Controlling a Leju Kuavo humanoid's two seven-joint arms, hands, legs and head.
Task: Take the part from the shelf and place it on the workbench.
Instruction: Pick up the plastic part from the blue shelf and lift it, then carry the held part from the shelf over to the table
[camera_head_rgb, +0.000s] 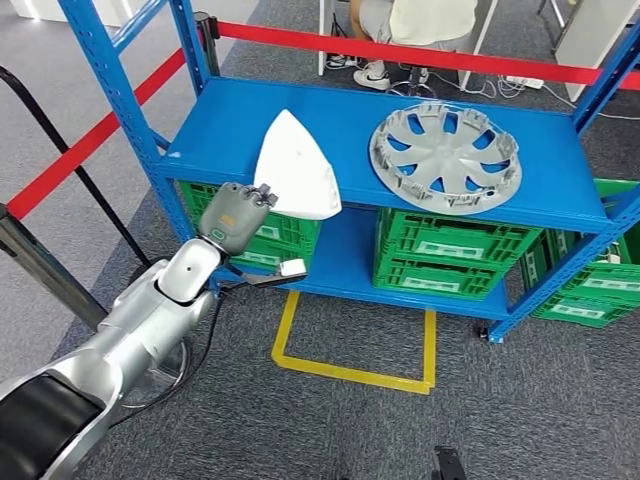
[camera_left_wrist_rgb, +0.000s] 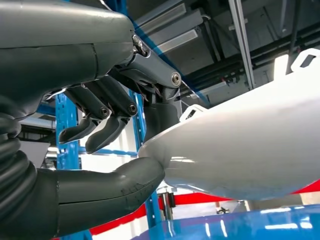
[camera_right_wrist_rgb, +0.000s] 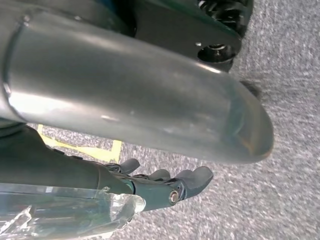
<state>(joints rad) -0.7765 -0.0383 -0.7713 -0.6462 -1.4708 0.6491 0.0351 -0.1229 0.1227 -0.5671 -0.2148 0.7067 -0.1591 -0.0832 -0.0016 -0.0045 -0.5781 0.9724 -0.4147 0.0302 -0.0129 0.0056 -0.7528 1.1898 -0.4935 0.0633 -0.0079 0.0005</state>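
The part is a white, rounded triangular shell, tilted and raised over the front edge of the blue shelf's top board. My left hand holds it by its near left corner. In the left wrist view the thumb presses under the white part and a dark finger comes down on its rim, while the other fingers curl free; a gap shows between the part and the blue board. My right hand hangs over the grey carpet with its fingers stretched out, holding nothing.
A silver wheel cover lies on the top board to the right of the part. Green crates fill the lower shelf. A yellow floor marking lies before the shelf. Red barrier tape runs behind, with a seated person beyond.
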